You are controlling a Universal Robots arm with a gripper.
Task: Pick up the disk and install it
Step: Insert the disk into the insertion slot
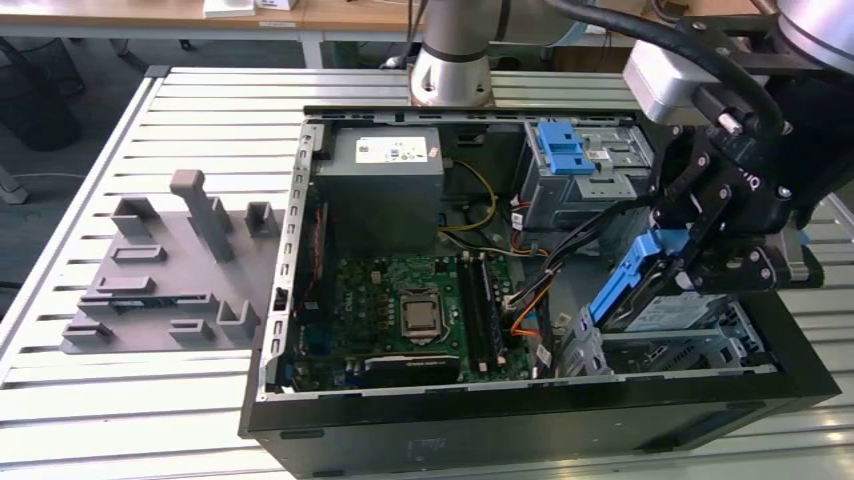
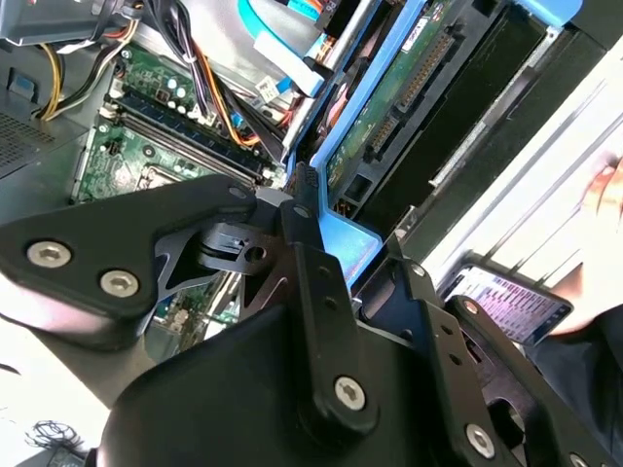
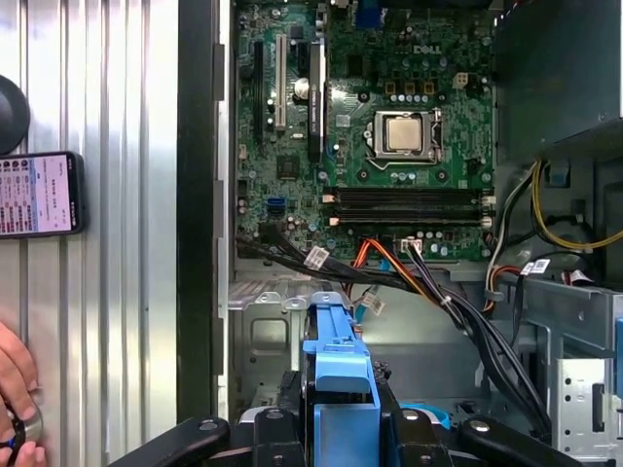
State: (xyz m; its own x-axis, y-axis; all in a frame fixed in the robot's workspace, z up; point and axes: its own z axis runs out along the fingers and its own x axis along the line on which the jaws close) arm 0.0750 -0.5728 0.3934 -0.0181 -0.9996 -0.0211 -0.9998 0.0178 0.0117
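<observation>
Black two-finger gripper (image 1: pixel 694 262) sits at the right of the exterior frame, fingers closed on the disk (image 1: pixel 638 283), a flat silver hard drive in a bright blue plastic carrier frame. The drive is held tilted, on edge, over the silver sheet-metal drive bay (image 1: pixel 694 345) in the lower-right corner of the open black tower case (image 1: pixel 534 405). It is not seated yet; I can't tell whether its lower edge is touching the bay.

Risks, my read:
- Black and orange cable bundle (image 1: pixel 541 285) runs just beside the drive's lower-left edge. It could get pinched or snagged on the way down.
- With the drive tilted against the bay rails, the blue carrier could jam on the bay wall rather than slide in.
- The grip looks to be on the carrier's end. A side load could rotate the drive in the fingers.

View differences:
- In the second wrist view, the disk's (image 2: pixel 389 126) green circuit-board underside and connector edge show at upper centre. The exterior view hides those.
- In the first wrist view, the blue carrier (image 3: pixel 338 375) shows edge-on at bottom centre, with the green motherboard (image 3: pixel 370 126) above. A phone (image 3: pixel 39 195) lies on the slatted metal table (image 3: pixel 117 341) at left, and a person's hand (image 3: pixel 18 404) is at lower left, near the case.
- The exterior view adds the grey moulded fixture block (image 1: pixel 167 270) at left.
</observation>
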